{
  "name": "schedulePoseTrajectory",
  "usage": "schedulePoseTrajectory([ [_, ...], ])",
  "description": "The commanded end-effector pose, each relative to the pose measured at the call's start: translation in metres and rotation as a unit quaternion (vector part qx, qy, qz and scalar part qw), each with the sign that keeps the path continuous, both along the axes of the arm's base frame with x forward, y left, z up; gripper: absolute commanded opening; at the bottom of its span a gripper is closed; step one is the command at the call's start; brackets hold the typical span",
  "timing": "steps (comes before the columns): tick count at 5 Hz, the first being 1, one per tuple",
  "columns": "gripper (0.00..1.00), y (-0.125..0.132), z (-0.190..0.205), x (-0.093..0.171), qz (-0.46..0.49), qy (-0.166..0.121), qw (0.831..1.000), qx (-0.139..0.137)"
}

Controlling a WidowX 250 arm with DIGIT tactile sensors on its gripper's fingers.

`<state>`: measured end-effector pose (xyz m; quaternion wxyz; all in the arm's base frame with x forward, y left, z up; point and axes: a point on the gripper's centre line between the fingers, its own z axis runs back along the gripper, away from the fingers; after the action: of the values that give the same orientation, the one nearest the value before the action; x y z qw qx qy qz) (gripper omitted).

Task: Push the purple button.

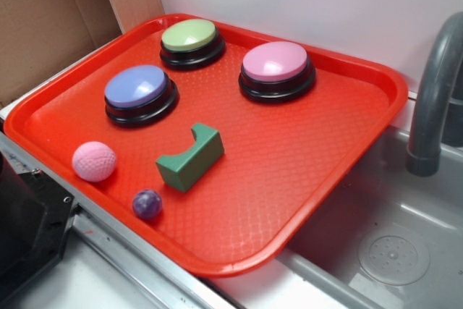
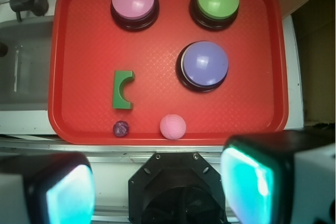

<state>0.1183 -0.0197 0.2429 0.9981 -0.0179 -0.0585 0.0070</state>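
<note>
The purple button sits untouched on the red tray, toward its left side in the outside view.

It is a blue-violet dome on a black base, with the green button just behind it near the tray's far edge and the pink button off to the right of that. In front of it lie a pink ball and a small shiny purple ball – both close to the tray's near rim – and a green block with a curved notch, nearer the middle. The tray rests half over a grey sink beside a tap. In the wrist view the pincer hangs back from the tray's near edge – its two fingers wide apart, holding nothing.
</note>
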Motion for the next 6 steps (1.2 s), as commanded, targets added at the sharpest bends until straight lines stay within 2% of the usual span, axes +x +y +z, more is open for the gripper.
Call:
schedulePoseTrajectory([
  [1,1.0,0.0,0.0,0.0,0.0,0.0,1.0,0.0],
  [2,1.0,0.036,-0.029,0.033,0.007,0.023,1.0,0.018],
  [3,1.0,0.044,-0.064,0.086,-0.016,0.002,0.998,0.055],
  [4,1.0,0.054,-0.099,0.099,-0.005,-0.026,0.998,0.059],
  [5,1.0,0.065,-0.128,0.102,0.028,-0.043,0.997,0.051],
  [6,1.0,0.07,-0.164,0.092,0.067,-0.025,0.997,-0.003],
])
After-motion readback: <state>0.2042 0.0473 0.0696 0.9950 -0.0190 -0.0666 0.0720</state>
